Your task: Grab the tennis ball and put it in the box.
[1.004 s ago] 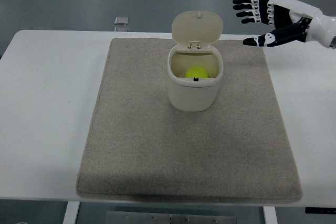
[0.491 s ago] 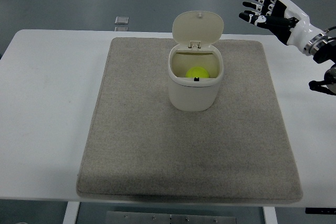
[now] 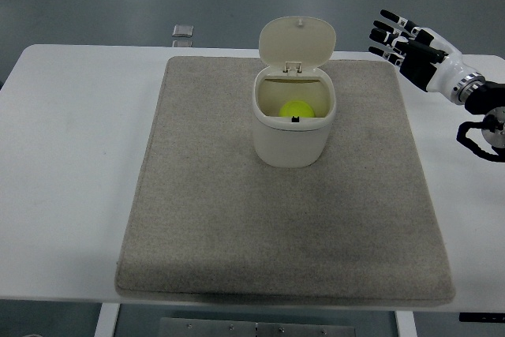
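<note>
Fingers (image 3: 388, 33) of my right hand (image 3: 412, 51) were spread wide and held nothing, the hand hovering above the far right corner of the grey mat (image 3: 284, 219), well apart from the box (image 3: 293, 133). That cream box stood upright near the mat's middle, its hinged lid (image 3: 297, 39) tipped back and open. Inside it, against the far wall, lay the tennis ball (image 3: 297, 109), yellow-green. The mat covered much of the white table (image 3: 71, 155). Beyond the table's far edge sat a small grey square object (image 3: 182, 31).
</note>
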Motion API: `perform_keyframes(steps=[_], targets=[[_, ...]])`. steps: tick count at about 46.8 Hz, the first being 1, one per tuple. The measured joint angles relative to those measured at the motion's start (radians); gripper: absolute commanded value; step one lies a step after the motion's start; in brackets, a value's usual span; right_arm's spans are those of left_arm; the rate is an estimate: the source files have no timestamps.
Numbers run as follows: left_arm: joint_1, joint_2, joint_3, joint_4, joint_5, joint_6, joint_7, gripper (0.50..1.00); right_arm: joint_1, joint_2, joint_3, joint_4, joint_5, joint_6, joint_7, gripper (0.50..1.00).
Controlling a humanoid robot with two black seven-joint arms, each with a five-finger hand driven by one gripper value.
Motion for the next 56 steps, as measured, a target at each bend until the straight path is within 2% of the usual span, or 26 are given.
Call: perform_keyframes(steps=[11, 32, 56], targets=[[0.0, 0.0, 0.0, 0.0, 0.0, 0.0, 0.0, 0.996, -0.002, 0.015, -0.014, 0.001, 0.021, -0.004, 0.006, 0.919], [0.0, 0.0, 0.0, 0.0, 0.0, 0.0, 0.0, 0.996, -0.017, -0.021, -0.011, -0.014, -0.024, -0.008, 0.008, 0.919], [0.001, 0.0, 0.0, 0.0, 0.0, 0.0, -0.001, 0.996, -0.04, 0.0, 0.002, -0.025, -0.014, -0.001, 0.014, 0.919]])
